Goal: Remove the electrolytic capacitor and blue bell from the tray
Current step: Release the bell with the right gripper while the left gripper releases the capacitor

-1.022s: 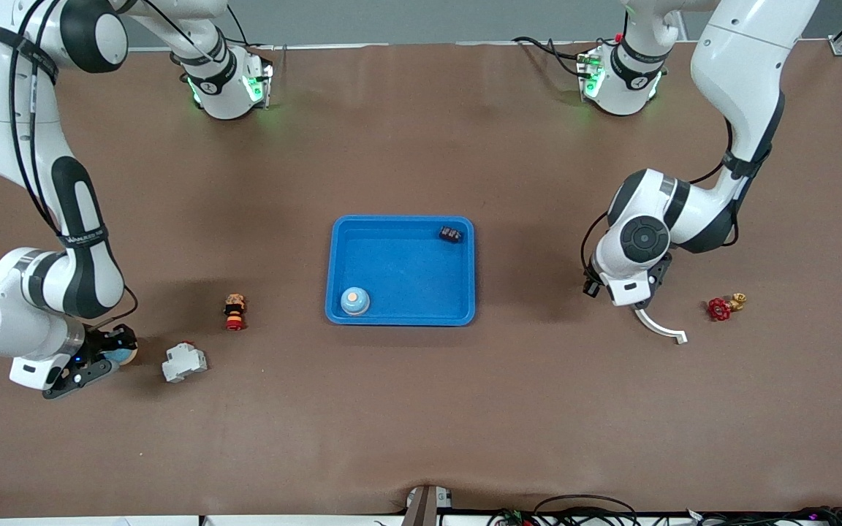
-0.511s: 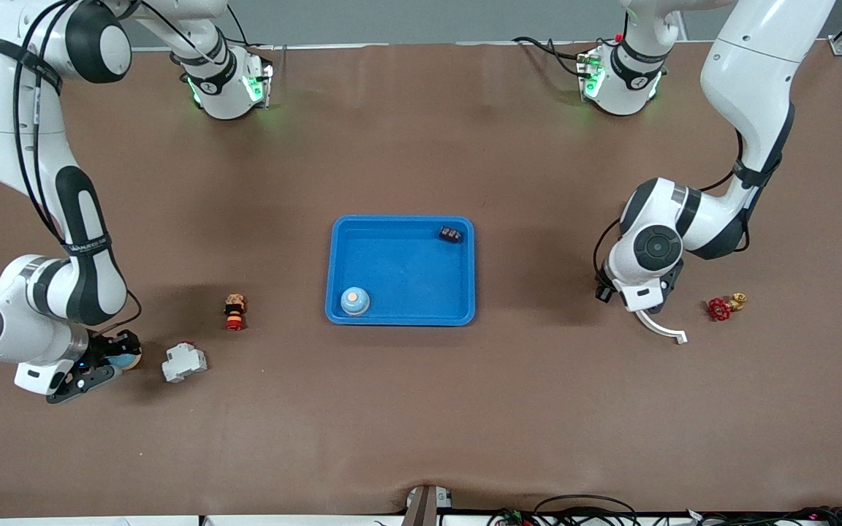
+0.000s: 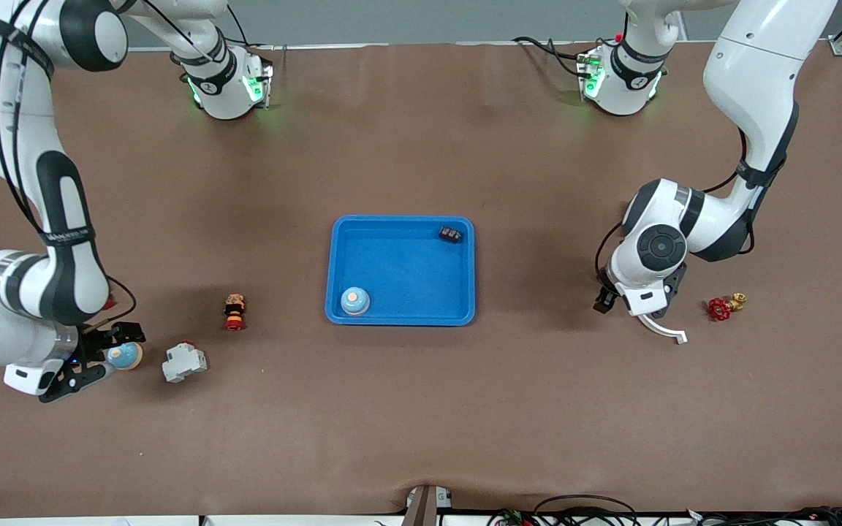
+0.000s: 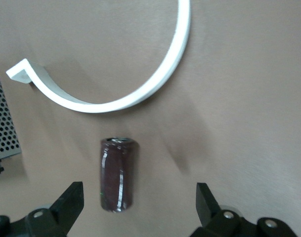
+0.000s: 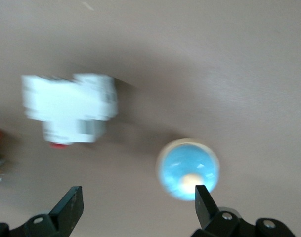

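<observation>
1. Both Franka arms have glossy white shells with black joint bands and round black joint caps.
2. Black cables run along the links.
3. Green lights glow on both bases.
4. Grippers are black, with screws beside the fingers.

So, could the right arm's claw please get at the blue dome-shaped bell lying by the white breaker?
Probably yes: the right claw stands open beside the blue bell, with nothing between them.

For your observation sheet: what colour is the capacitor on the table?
Dark maroon-brown capacitor, clearest in the left wrist view.
</observation>
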